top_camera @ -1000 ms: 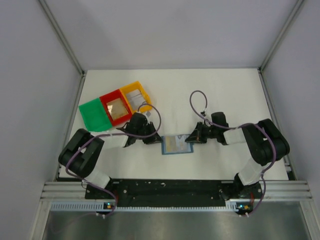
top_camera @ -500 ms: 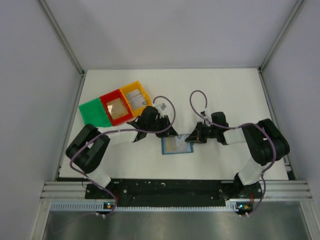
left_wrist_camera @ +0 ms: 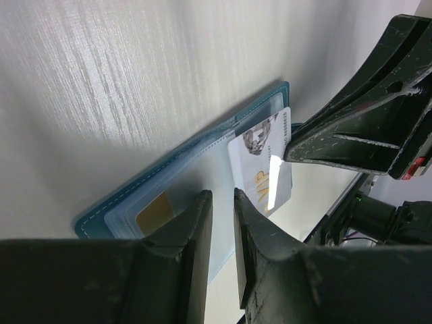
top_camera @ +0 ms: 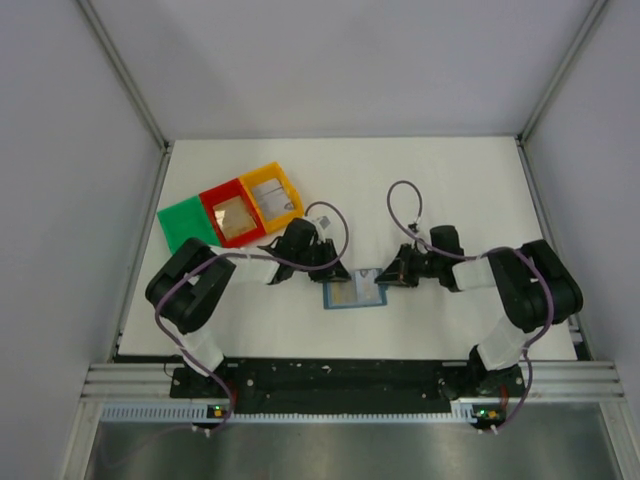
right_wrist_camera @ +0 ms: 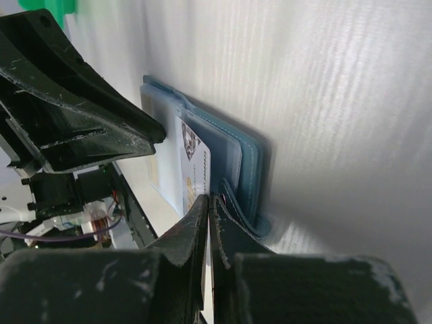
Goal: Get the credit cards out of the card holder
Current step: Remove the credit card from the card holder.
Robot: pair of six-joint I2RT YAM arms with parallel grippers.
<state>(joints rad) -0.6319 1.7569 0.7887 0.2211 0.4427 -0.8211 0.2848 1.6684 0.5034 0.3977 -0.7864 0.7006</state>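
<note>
The white table (top_camera: 450,190) is matte, with a fine streaky grain up close. In the upper left of the overhead view I've got three glossy plastic trays: green (top_camera: 188,228), red (top_camera: 232,213) and yellow (top_camera: 270,193). Whatever's in the red and yellow ones is too small to make out.

The card holder (top_camera: 355,291) lies open and flat mid-frame, right between my two grippers. It's blue with a stitched edge and cloudy see-through pockets. In the left wrist view my own fingers cut off its lower part.

A white card (left_wrist_camera: 260,172) marked "VIP" pokes out of one pocket, with glare wiping out some of the print. A gold patch (left_wrist_camera: 155,212) shows through another pocket, no clue what it is.

The left gripper (left_wrist_camera: 220,196) is parted a crack with nothing in it. The right gripper (right_wrist_camera: 208,202) is clenched tight at the holder's edge, and I can't tell if it's pinching anything.
</note>
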